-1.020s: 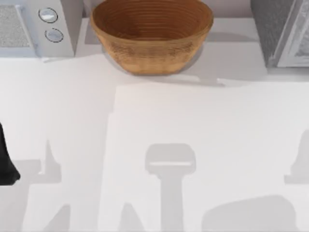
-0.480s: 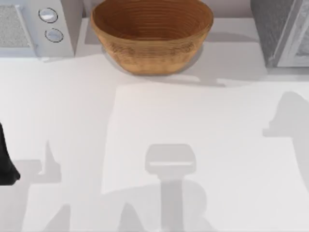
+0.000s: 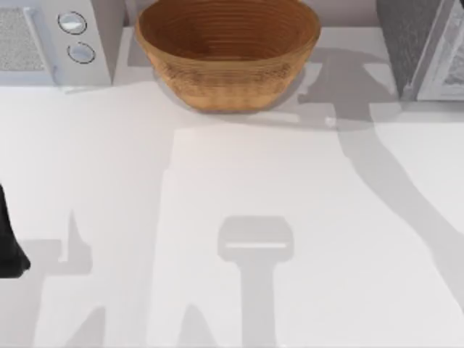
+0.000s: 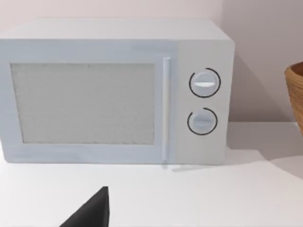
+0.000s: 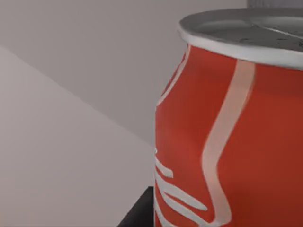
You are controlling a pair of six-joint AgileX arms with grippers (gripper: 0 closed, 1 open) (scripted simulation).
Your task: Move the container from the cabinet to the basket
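Looking down from above, the basket (image 3: 228,51) sits at the table's far edge, the cabinet (image 3: 420,47) at far right. The left wrist view faces a microwave (image 4: 113,92); the left arm is parked. The right wrist view has the can (image 5: 232,127) close up, likely gripped, though I cannot tell. Light, stiff, slippery: hold mid-body.

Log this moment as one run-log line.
container: red can close before right wrist camera | basket: empty, table's far edge | cabinet: far right | left arm: parked at left edge
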